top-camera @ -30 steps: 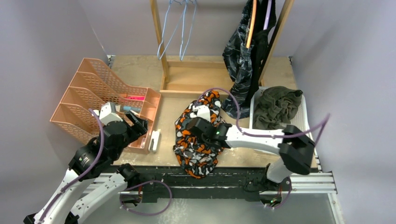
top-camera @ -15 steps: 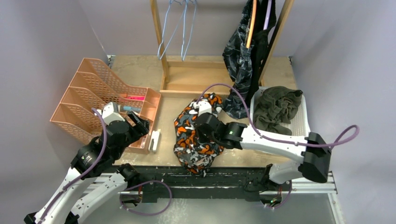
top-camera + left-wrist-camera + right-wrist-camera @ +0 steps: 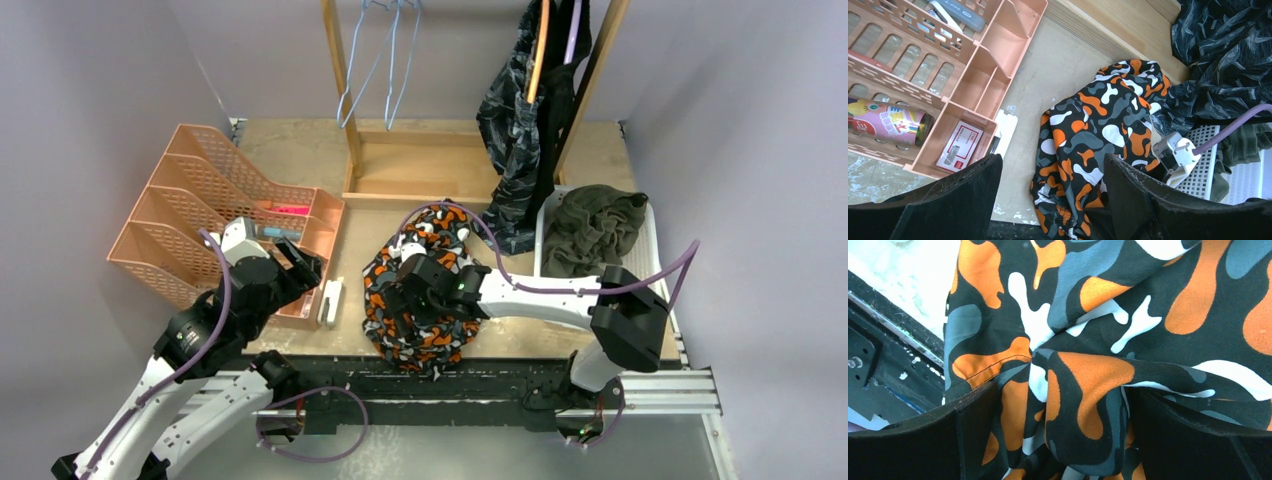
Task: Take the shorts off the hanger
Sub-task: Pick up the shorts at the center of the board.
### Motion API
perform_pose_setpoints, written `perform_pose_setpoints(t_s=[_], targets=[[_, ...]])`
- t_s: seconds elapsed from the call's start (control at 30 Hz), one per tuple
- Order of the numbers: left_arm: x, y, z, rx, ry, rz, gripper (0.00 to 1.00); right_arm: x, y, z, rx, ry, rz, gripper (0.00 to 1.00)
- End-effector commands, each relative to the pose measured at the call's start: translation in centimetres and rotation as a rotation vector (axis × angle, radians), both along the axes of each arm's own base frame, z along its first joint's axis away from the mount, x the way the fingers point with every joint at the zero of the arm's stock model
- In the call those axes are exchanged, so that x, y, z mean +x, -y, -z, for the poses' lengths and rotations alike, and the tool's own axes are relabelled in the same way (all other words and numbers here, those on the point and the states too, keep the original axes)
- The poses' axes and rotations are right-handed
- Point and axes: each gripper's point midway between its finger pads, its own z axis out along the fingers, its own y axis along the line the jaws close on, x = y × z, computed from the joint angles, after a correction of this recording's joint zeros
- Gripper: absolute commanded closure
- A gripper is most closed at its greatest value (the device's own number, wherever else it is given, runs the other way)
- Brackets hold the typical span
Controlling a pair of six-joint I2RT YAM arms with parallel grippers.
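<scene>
Tan tabletop [image 3: 290,150], grey walls [image 3: 90,100], orange camouflage shorts [image 3: 430,345] heaped near front.

orange camouflage shorts [image 3: 1088,370]: woven cloth with a fine twill grain, matt, printed pattern, stitched hem
dark camouflage shorts [image 3: 505,130]: thin cloth with a faint sheen
olive green shorts [image 3: 585,235]: soft matt cloth, crumpled
basket [image 3: 648,245]: white perforated plastic, smooth
desk organiser [image 3: 180,215]: peach lattice plastic, smooth with a slight gloss
rack post [image 3: 340,90]: bare pale wood, smooth
hangers [image 3: 392,70]: thin light-blue wire, smooth coating
table top [image 3: 290,150]: beige board, matt, rough and scuffed
cable [image 3: 1228,129]: smooth purple sheath
jar [image 3: 890,125]: glossy printed label
</scene>
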Motion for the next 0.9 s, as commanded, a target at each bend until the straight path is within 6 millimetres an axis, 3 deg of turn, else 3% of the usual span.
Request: perform_pose_setpoints(t_s=[0.0, 0.13, 0.23, 0.3, 0.47, 0.6, 0.73, 0.87], targets=[[0.5, 0.3, -0.1, -0.015, 0.006, -0.007, 0.27, -0.8, -2.4, -1.9, 0.069, 0.011, -0.075, 0.01], [0.6, 0.7, 0.0, -0.017, 0.002, 0.006, 0.27, -0.4, -2.3, -0.7, 0.004, 0.039, -0.051, 0.01], [0.7, 0.8, 0.1, -0.018, 0.004, 0.008, 0.27, 0.1, -1.6, 2.2, -0.129, 0.09, 0.008, 0.01], [0.8, 0.9, 0.2, -0.023, 0.005, 0.009, 0.27, -0.1, -1.0, 5.1, -0.234, 0.081, 0.016, 0.0], [0.6, 0.9, 0.1, -0.023, 0.005, 0.015, 0.27, -0.7, 0.2, 8.7, -0.38, 0.118, 0.095, 0.0], [0.4, 0.6, 0.0, -0.021, 0.01, 0.008, 0.27, -1.9, 2.9, 11.7, -0.446, 0.07, 0.162, 0.02], [0.1, 0.1, 0.1, -0.019, 0.011, -0.004, 0.27, -2.0, 5.7, 12.7, -0.477, 0.077, 0.248, 0.28], [0.1, 0.1, 0.1, -0.021, 0.009, -0.004, 0.27, -1.5, 6.7, 11.6, -0.404, 0.08, 0.3, 0.61]])
